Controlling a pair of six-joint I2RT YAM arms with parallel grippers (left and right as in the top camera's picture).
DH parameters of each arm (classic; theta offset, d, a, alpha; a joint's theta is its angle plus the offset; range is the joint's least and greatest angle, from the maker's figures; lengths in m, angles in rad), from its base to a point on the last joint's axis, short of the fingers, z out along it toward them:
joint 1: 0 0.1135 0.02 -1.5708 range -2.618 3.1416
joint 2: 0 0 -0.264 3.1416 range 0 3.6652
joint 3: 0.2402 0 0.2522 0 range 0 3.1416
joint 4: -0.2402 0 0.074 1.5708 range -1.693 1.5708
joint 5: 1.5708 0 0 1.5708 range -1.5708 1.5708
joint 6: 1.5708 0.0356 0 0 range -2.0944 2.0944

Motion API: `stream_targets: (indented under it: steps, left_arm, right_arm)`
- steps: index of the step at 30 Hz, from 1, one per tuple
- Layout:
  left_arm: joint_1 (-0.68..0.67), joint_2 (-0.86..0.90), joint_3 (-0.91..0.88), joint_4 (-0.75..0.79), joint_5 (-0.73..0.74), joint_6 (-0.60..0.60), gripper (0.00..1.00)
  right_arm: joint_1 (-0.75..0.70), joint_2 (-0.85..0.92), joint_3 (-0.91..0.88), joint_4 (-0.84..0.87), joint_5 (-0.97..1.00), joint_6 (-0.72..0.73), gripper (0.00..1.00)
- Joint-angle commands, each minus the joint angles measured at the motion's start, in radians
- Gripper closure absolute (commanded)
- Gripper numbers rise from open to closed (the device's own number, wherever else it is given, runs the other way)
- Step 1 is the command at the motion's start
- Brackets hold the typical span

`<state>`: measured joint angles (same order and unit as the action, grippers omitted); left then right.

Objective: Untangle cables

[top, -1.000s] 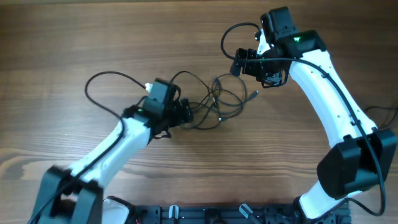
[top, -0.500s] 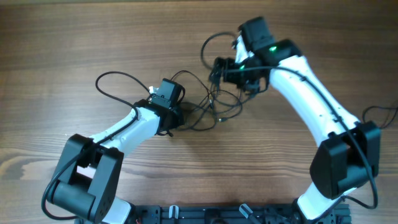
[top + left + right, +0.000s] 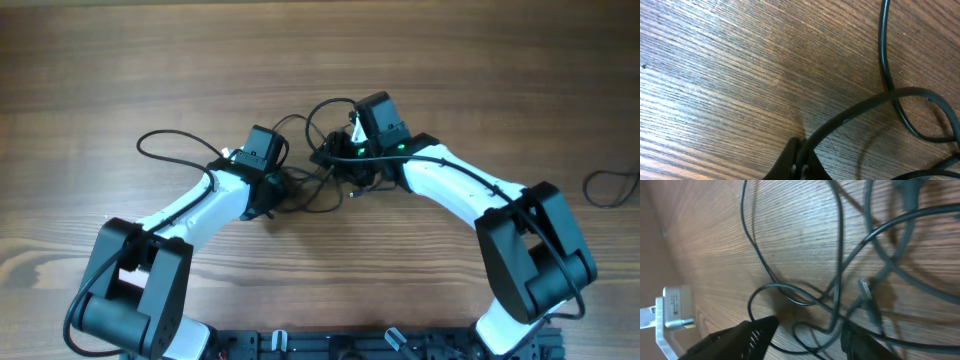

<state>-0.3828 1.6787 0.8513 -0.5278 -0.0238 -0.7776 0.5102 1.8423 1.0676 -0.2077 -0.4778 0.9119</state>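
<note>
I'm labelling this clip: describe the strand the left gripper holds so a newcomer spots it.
On the wooden table, find the cables bunched near its middle. On the bunch's left side the left gripper is shut on one strand, arcing up and right from it in the left wrist view. It alone enters closed jaws; neighbouring strands lie free.

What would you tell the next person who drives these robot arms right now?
Left gripper: shut on one strand of the cables.
Right gripper: open, a finger on each side of several strands, nothing clamped yet.
Cables: bunched in a tangle in the middle of the table, between the two grippers.
Done: one strand pinned.
To do: grip with the right, then probably ease the strands apart gently until the loops come free.
</note>
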Motion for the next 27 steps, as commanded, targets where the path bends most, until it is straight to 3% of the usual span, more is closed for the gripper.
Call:
stream_targets:
  steps: [1,2,5,7,10,17,23,27]
  left_arm:
    - [0.005,0.017,-0.02,-0.012,0.034,-0.02,0.96]
    - [0.005,0.017,-0.02,-0.012,0.034,-0.02,0.96]
    - [0.005,0.017,-0.02,-0.012,0.034,-0.02,0.96]
    - [0.005,0.017,-0.02,-0.012,0.034,-0.02,0.96]
    - [0.005,0.017,-0.02,-0.027,0.034,-0.02,0.96]
    - [0.005,0.018,-0.02,-0.071,0.019,-0.02,0.96]
    - [0.006,0.018,-0.02,-0.068,-0.072,-0.027,0.96]
    - [0.021,0.018,-0.02,-0.072,-0.127,-0.207,0.95]
  right_arm:
    - [0.042,0.064,-0.009,0.034,0.053,0.114,0.47]
    - [0.051,0.085,-0.009,0.052,0.05,0.14,0.49]
    - [0.08,0.13,-0.009,0.072,0.074,0.135,0.84]
    - [0.079,0.122,-0.002,0.096,0.153,0.058,0.95]
    - [0.01,0.051,0.063,0.083,0.129,0.002,0.95]
    - [-0.381,-0.465,0.164,0.038,0.114,-0.13,0.95]
    - [-0.726,-0.715,0.164,-0.434,0.426,-0.132,0.95]
    - [-0.77,-0.669,0.141,-0.647,0.514,-0.215,0.96]
